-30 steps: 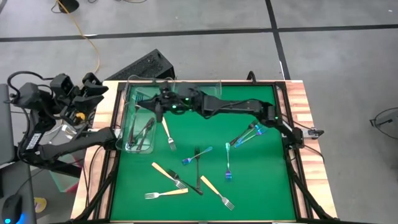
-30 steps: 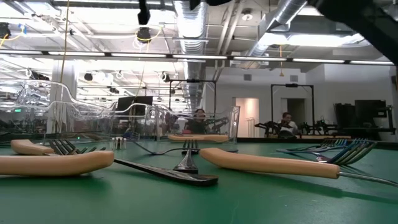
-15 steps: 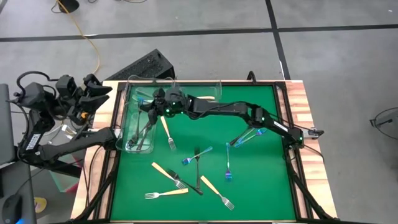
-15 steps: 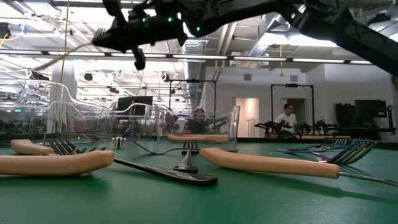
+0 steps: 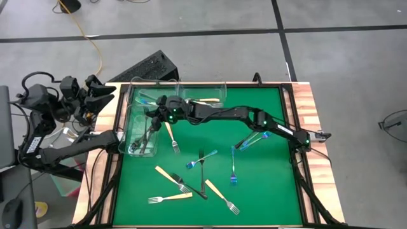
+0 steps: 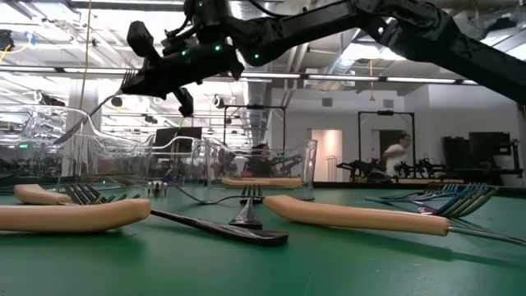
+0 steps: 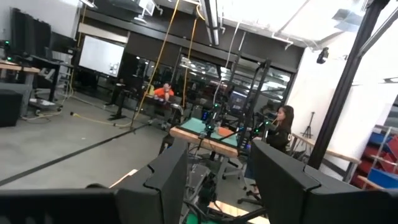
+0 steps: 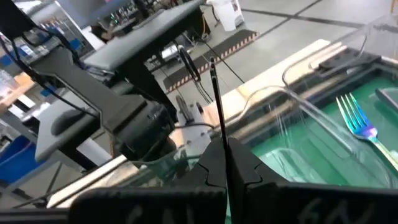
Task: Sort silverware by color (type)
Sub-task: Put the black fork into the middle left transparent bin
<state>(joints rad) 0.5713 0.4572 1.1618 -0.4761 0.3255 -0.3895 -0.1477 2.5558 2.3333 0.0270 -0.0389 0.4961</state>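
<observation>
The right hand [image 5: 154, 109] is gripping a dark fork [image 8: 217, 102] over the clear bin [image 5: 130, 130] of dark forks at the table's [image 5: 267, 191] left edge, presumably to drop it, while the left hand [image 5: 95, 95] is waiting half-open off the table.

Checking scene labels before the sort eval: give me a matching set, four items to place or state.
1. right gripper
2. left gripper
3. tan-handled fork
4. blue fork pair

A. lying on the green mat, right side
B. inside the far clear bin
C. open, off the table's left side
D. shut on a dark fork over the left bin

Pairs: 1-D, 2-C, 3-B, 4-A
</observation>
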